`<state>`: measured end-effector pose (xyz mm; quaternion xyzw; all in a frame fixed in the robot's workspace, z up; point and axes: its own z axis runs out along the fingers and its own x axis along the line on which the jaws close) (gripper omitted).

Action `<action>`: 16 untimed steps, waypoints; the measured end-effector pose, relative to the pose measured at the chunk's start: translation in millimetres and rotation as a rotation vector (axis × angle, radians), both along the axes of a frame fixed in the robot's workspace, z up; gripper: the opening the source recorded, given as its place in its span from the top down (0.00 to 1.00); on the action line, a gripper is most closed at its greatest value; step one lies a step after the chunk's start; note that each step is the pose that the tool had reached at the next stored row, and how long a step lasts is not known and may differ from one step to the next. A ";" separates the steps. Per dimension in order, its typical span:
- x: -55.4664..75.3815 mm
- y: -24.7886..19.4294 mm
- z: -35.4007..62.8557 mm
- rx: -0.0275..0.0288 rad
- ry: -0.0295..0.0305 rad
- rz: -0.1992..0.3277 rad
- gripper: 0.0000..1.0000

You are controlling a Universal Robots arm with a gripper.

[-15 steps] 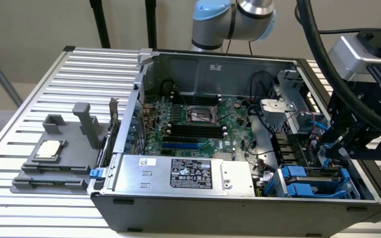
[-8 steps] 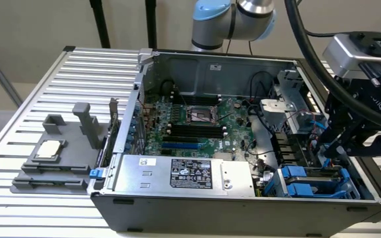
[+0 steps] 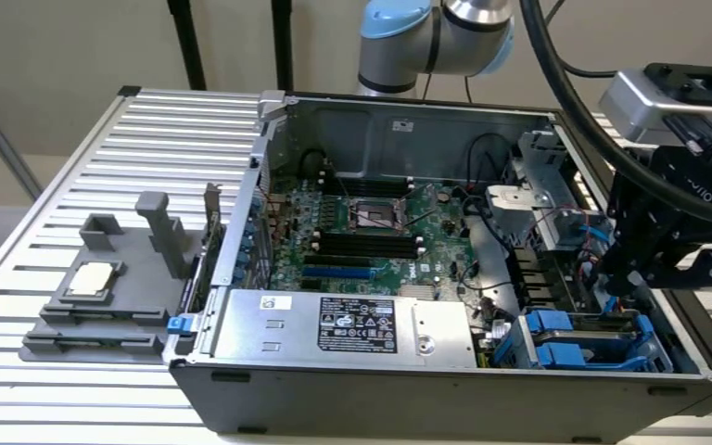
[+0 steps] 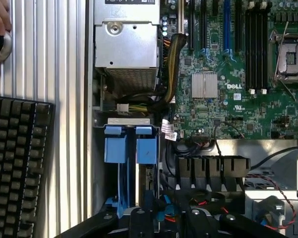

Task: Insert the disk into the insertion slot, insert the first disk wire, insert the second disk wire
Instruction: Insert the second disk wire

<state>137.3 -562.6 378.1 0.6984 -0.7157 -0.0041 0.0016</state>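
Wrist view: end effector point(image 4: 166, 214) low beside the blue-railed insertion slot point(image 4: 129, 148), fingers partly open.

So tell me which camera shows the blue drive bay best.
The wrist view: the insertion slot is seen straight on, its blue rails plain. The exterior view shows it obliquely in the case corner, beside the gripper.

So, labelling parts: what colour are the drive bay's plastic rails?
Bright blue plastic rails; clearest in the wrist view.

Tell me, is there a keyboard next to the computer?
Yes, a black keyboard lies on the ribbed table beside the open computer case.
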 end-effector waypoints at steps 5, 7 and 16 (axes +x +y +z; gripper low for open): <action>-0.4 0.6 -2.1 -0.0077 0.0000 0.000 0.82; -3.4 -0.5 -2.2 -0.0077 0.0000 0.000 0.83; -14.8 -9.2 -8.2 0.0176 -0.0246 0.000 0.83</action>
